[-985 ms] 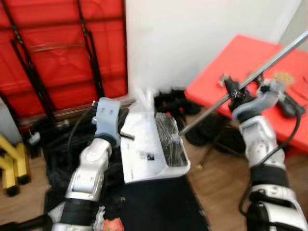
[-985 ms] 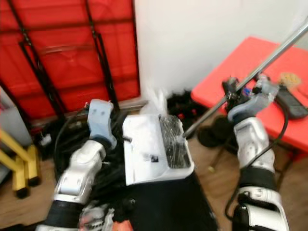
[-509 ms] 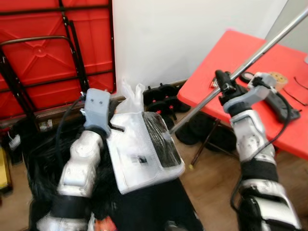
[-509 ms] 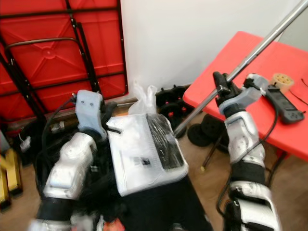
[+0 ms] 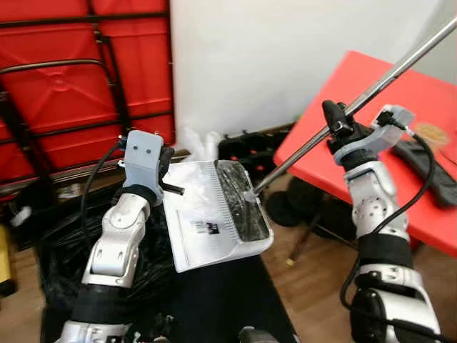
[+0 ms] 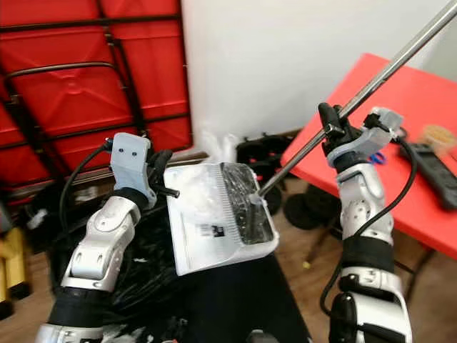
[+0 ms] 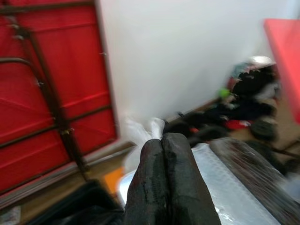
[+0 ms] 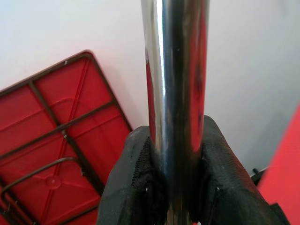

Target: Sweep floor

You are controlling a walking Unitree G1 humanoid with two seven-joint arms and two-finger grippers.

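Observation:
A white dustpan wrapped in clear plastic hangs in the air in front of me, tilted. My left gripper is shut on nothing, beside its left edge; the left wrist view has the two black fingers pressed together above the pan. A black brush head lies against the pan's right side. Its shiny metal pole rises up to the right. My right gripper is shut around that pole, with both pads clamping it.
A red table stands at the right with a black power strip and a tape roll on it. A folded red table leans on the wall at left. Black bags and cables cover the floor below; dark clutter lies by the wall.
The whole view has swung, so the camera moved. My right gripper keeps its hold. The dustpan sits about as high as before, and the brush head stays against it.

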